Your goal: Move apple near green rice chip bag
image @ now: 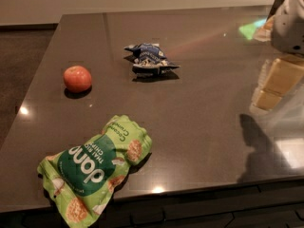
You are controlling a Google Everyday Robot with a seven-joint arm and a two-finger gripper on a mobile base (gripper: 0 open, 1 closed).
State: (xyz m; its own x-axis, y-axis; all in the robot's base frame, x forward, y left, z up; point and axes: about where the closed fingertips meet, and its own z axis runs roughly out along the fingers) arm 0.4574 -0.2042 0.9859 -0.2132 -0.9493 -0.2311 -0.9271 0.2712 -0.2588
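Note:
The apple [77,78], small, round and red-orange, sits on the left part of the dark table [204,127]. The green rice chip bag [97,166] lies crumpled at the front left, its lower end over the table's front edge, well apart from the apple. My gripper [277,85] hangs at the far right edge of the view, above the right side of the table, far from both the apple and the bag. It holds nothing that I can see.
A small dark blue and white bag [149,60] lies near the table's middle back, to the right of the apple. The gripper's shadow [256,146] falls on the front right of the table. Floor shows beyond the left edge.

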